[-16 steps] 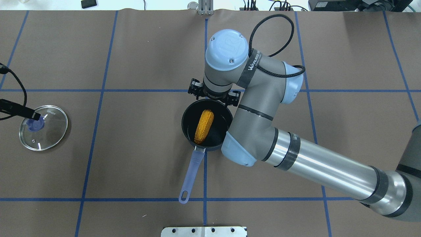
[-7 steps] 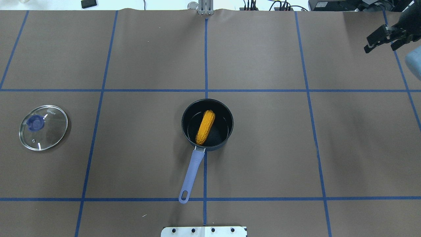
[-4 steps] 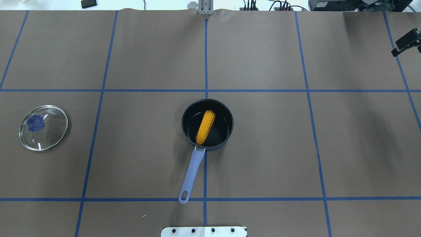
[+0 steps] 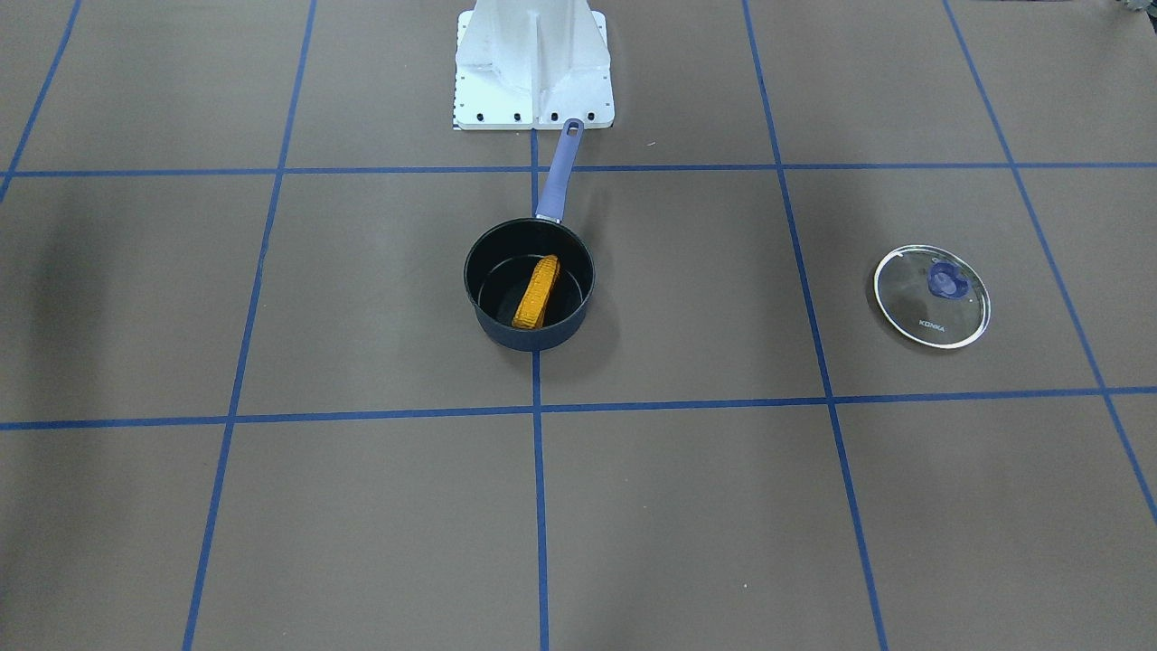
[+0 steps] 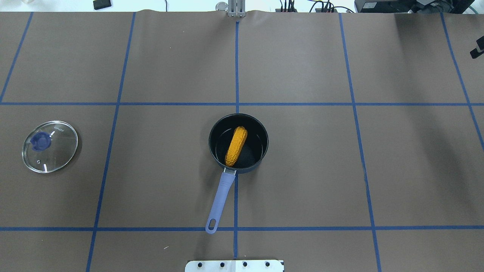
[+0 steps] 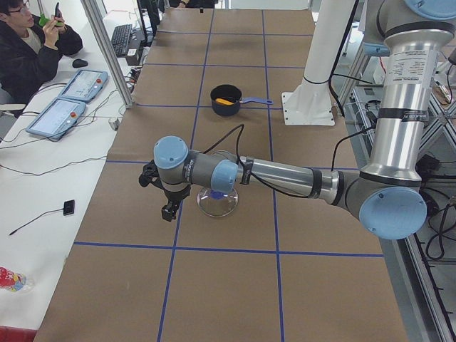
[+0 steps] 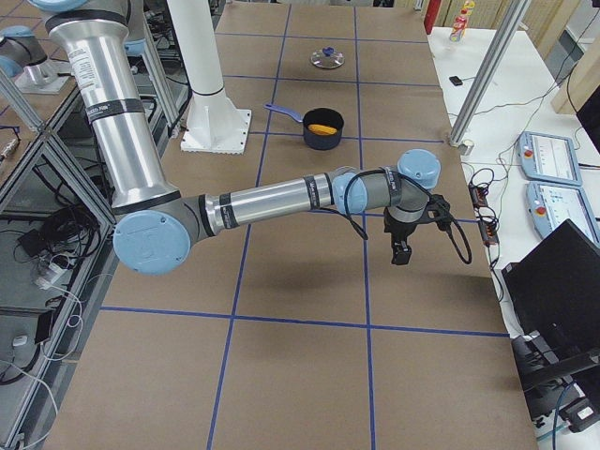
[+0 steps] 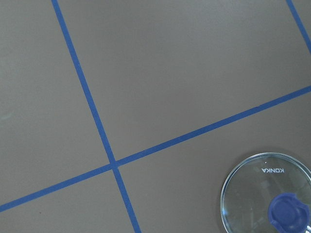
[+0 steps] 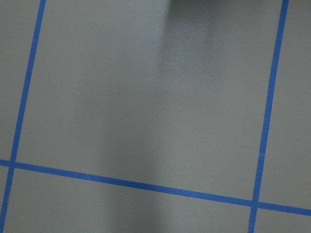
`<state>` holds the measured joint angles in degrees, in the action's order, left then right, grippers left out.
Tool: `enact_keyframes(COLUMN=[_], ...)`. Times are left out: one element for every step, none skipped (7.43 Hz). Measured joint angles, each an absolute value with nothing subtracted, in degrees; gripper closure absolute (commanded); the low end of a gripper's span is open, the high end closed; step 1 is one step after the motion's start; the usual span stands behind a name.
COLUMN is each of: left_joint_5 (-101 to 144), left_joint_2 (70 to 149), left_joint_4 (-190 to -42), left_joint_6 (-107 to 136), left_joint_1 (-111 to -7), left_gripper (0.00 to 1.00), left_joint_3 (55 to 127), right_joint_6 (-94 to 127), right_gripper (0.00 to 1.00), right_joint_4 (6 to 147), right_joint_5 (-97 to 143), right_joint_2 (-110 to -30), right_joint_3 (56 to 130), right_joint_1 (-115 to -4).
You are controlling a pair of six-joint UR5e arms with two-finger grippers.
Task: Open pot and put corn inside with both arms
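Two grippers, and you can't read the fingers on either one. The left gripper point(image 6: 169, 211) hangs near the glass lid point(image 6: 217, 203) and shows only from the side. The right gripper point(image 7: 401, 251) is well apart from the saucepan point(image 5: 254, 153), just a black sliver cut off at the overhead view's edge. Open or closed: you cannot tell, though neither is holding anything. The corn cob point(image 5: 236, 146) lies slanted inside the uncovered saucepan, one end by the lavender handle point(image 5: 223, 190).

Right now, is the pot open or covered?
Open. The glass lid lies apart on the table, and the corn shows inside the pot.
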<state>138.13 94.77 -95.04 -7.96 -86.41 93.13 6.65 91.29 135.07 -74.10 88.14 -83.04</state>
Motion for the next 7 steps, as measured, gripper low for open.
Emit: enact_keyframes(left_joint_5=[138.2, 138.3, 138.3, 138.3, 138.3, 138.3, 138.3], left_joint_2=[94.5, 94.0, 93.7, 93.5, 93.4, 93.4, 93.4], left_joint_4=[-95.1, -95.3, -95.4, -95.4, -95.4, -95.4, -95.4], left_joint_6=[-8.0, -8.1, -8.2, -8.2, -8.3, -8.3, -8.3], left_joint_1=[-86.6, -86.7, -86.8, -86.8, -86.9, -86.9, -86.9], left_gripper=[0.02, 0.02, 0.02, 0.02, 0.02, 0.02, 0.02], left_joint_3=[92.7, 92.6, 92.6, 92.6, 92.7, 92.6, 92.3], right_joint_6=[6.8, 7.2, 7.4, 7.5, 7.4, 7.1, 6.8], right_gripper=[0.0, 0.0, 0.0, 0.0, 0.0, 0.0, 0.0], right_joint_4=[91.3, 91.5, 91.7, 91.8, 91.7, 91.4, 91.2], right_joint_5=[135.0, 135.1, 135.5, 135.8, 135.9, 135.7, 135.4], right_joint_2=[-74.7, -75.1, -75.7, -76.0, -76.2, -76.3, -76.3], right_joint_3=[88.8, 90.3, 91.8, 92.7, 92.9, 92.7, 92.0], right_joint_1=[-83.5, -83.8, -84.0, -84.1, -84.2, -84.3, -84.3])
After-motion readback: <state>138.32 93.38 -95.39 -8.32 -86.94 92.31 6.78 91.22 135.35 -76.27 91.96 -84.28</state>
